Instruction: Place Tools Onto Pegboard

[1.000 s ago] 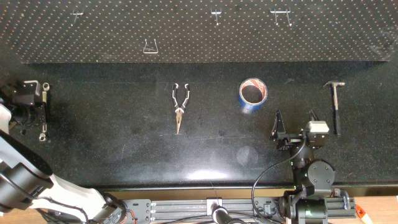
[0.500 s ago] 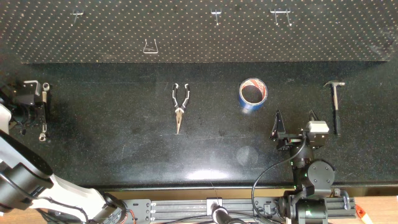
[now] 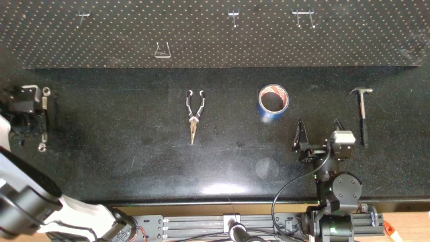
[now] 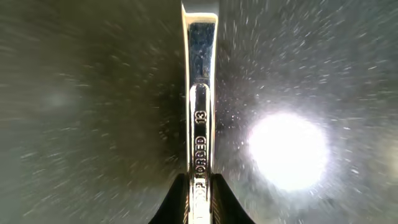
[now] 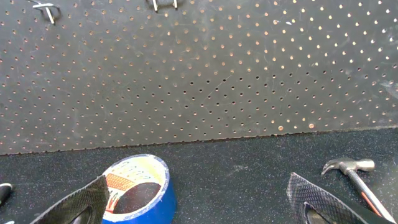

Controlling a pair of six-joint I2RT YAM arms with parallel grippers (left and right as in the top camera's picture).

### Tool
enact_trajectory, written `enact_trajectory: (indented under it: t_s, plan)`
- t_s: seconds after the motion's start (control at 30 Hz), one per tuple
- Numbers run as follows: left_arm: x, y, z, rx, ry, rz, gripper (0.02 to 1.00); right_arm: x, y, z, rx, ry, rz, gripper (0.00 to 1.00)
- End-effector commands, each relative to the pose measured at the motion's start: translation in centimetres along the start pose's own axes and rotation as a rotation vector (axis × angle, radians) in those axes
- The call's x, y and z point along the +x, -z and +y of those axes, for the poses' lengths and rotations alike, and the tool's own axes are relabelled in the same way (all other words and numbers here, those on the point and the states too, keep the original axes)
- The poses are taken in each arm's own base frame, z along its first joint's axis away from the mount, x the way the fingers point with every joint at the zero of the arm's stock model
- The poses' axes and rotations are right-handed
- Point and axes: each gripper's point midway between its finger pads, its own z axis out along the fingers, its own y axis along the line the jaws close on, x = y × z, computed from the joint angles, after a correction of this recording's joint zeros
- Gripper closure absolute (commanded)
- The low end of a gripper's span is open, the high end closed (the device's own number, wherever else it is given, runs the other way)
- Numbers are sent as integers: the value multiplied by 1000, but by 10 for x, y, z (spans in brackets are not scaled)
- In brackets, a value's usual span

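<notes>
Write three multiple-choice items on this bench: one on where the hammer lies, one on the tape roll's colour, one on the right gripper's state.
1. The hammer lies:
A) on the table, right of the tape roll
B) on the table, left of the tape roll
C) on top of the tape roll

2. The tape roll's outer side is:
A) red
B) blue
C) green

3. The right gripper is:
A) shut on the hammer
B) shut on the tape roll
C) open and empty

Answers:
1 A: the top view shows it flat on the table near the right end, past the tape roll.
2 B: the right wrist view shows a blue band around the roll.
3 C: its fingers stand spread with nothing between them.
</notes>
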Motion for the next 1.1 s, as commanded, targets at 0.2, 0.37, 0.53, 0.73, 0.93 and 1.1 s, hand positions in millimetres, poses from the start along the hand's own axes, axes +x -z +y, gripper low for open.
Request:
enact_trajectory:
  t_s: [0.2, 0.37, 0.53, 0.73, 0.93, 1.1]
  plan:
    - [-45, 131, -33, -31, -40, -345, 993, 2, 0, 0, 2, -11, 4, 69]
    - [-46, 185, -60, -52, -91, -461, 993, 2, 0, 0, 2, -11, 4, 69]
    - [-57, 206, -105, -12, -168, -536, 993, 2, 0, 0, 2, -11, 4, 69]
    - [-66, 177, -133, 25, -138, -538, 991, 2, 0, 0, 2, -11, 4, 66]
    - [-55, 147, -156, 71, -134, -509, 991, 2, 0, 0, 2, -11, 4, 69]
    - [-55, 149, -151, 16, -68, -605, 991, 2, 0, 0, 3, -11, 4, 69]
